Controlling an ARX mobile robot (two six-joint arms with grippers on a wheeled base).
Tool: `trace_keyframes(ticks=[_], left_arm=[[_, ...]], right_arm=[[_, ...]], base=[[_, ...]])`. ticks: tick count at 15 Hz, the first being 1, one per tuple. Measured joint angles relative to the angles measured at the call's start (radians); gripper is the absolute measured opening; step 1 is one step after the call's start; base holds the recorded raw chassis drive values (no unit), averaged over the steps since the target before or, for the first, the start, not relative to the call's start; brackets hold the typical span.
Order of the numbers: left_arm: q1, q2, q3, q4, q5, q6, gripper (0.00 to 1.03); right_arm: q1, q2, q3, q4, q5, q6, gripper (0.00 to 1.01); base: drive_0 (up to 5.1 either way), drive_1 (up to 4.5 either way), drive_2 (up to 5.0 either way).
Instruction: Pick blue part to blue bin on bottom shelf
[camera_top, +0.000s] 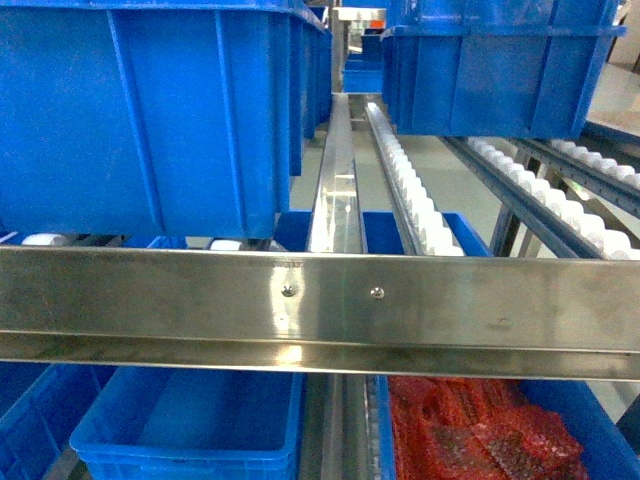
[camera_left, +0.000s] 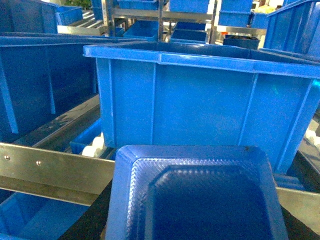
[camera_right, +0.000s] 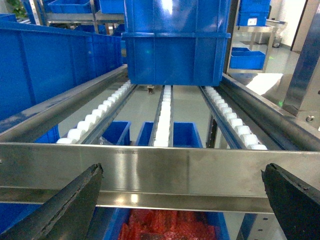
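Head view: red-mesh-filled blue bin (camera_top: 600, 420).

Bins on the upper rollers (camera_top: 140, 110): we see a strong, plain blue, with no pattern
Front rail (camera_top: 320, 305): shiny silver steel, with pale reflections
Rollers (camera_top: 415, 190): white, in rows between grey metal rails
Bin below on the left (camera_top: 190, 425): the same blue, a little lighter inside
Content of the bin below on the right (camera_top: 470, 430): red, with a net-like pattern
Blue part (camera_left: 195, 195): we see smooth, plain blue, darker in the middle
Right gripper fingers (camera_right: 65, 205): black, matt
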Motion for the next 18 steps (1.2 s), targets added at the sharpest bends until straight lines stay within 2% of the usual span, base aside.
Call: trace_keyframes(ticks=[3,18], left_arm=[[0.000,0.000,0.000,0.000,0.003,0.000,0.44],[0.000,0.000,0.000,0.000,0.003,0.000,0.44]], right_arm=[[0.000,0.000,0.000,-0.001,0.001,0.000,0.98],[0.000,0.000,0.000,0.000,0.003,0.000,0.98]], base=[[-5.0,2.37,2.4],[0.0,0.00,0.0]])
